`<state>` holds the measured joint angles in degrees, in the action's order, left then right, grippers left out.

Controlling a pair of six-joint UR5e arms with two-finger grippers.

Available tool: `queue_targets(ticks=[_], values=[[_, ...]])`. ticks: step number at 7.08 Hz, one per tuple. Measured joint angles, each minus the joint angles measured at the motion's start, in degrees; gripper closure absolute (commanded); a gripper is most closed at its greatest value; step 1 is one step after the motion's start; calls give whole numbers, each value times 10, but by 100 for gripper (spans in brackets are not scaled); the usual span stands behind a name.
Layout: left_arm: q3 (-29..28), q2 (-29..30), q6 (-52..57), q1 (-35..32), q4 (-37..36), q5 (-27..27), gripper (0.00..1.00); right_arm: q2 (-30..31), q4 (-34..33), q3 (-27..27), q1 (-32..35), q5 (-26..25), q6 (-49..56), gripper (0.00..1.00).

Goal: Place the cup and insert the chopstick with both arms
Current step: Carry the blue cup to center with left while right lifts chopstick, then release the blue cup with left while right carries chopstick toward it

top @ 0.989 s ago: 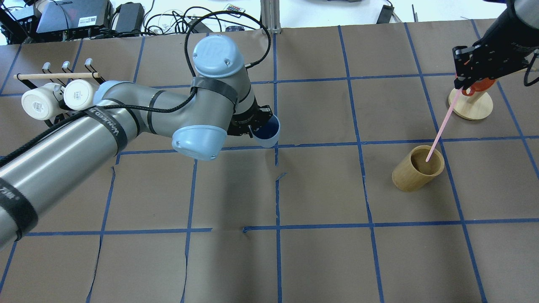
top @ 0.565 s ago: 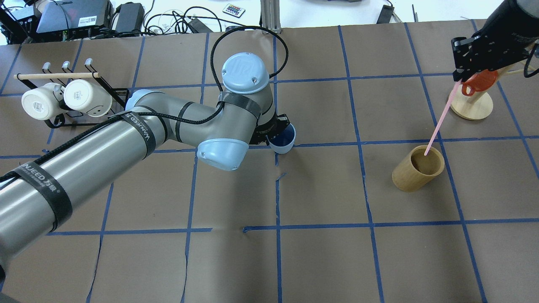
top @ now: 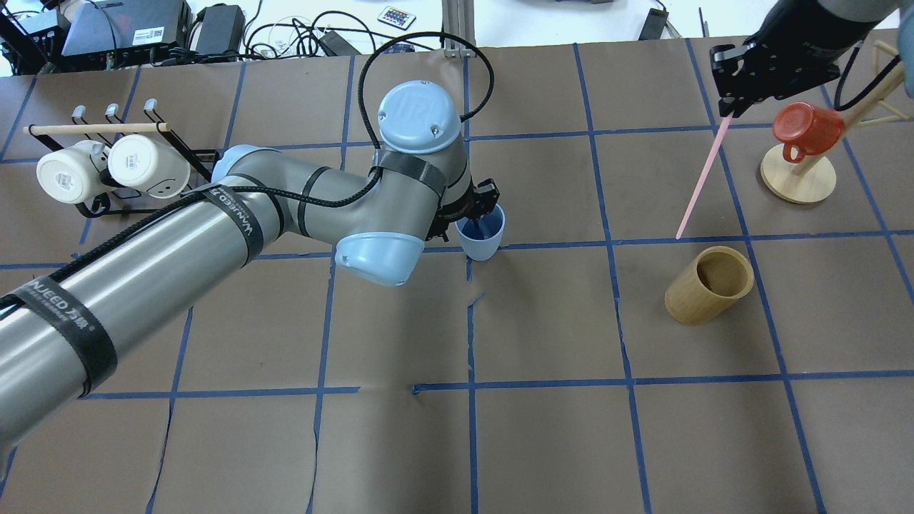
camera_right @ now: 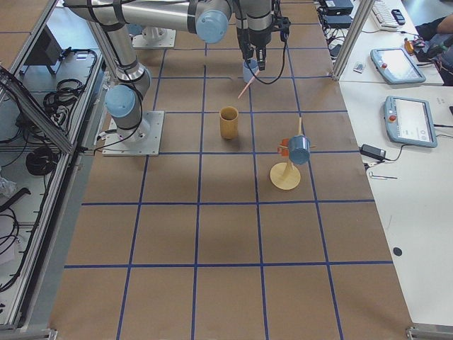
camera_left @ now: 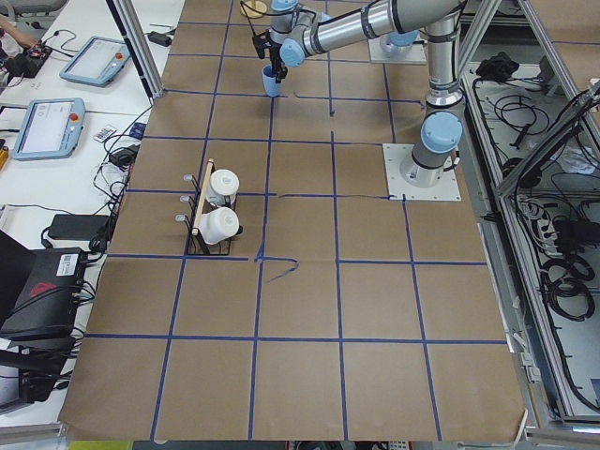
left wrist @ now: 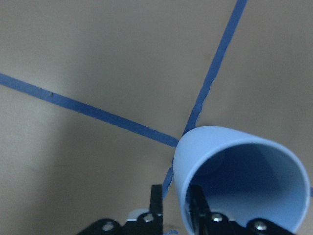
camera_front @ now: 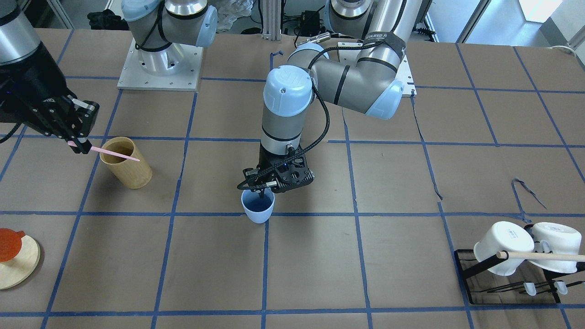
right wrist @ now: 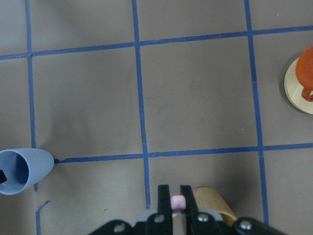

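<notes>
The light-blue cup (top: 480, 237) stands upright near the table's middle, by a tape crossing; it also shows in the front view (camera_front: 258, 208). My left gripper (camera_front: 261, 193) is opening at its rim, one finger inside and one outside, as the left wrist view (left wrist: 176, 203) shows. The cup rests on the table. My right gripper (top: 727, 108) is shut on the top of the pink chopstick (top: 698, 182), which hangs slanted in the air. Its lower tip is clear of the bamboo cup (top: 709, 284). The right wrist view shows the stick's end (right wrist: 178, 201) between the fingers.
A black rack (top: 196, 155) with two white mugs (top: 107, 168) and a wooden rod sits at the far left. A red mug (top: 807, 128) hangs on a wooden stand (top: 798, 178) at the far right. Blue tape lines grid the brown table.
My left arm carried the blue cup rightward toward the table's middle. My right gripper rose and moved left, drawing the pink chopstick out of the bamboo cup.
</notes>
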<state>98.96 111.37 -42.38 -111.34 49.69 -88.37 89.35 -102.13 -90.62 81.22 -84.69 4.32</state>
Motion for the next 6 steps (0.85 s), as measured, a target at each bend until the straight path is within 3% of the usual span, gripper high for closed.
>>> queue_targets(ticks=[2,6], values=[[-13,-32,83,42,31,3,0,0,-34,0,48,1,-59,100],[-47,-148,318,156,218,-8,0,-20,-163,-1,182,-9,-222,100]])
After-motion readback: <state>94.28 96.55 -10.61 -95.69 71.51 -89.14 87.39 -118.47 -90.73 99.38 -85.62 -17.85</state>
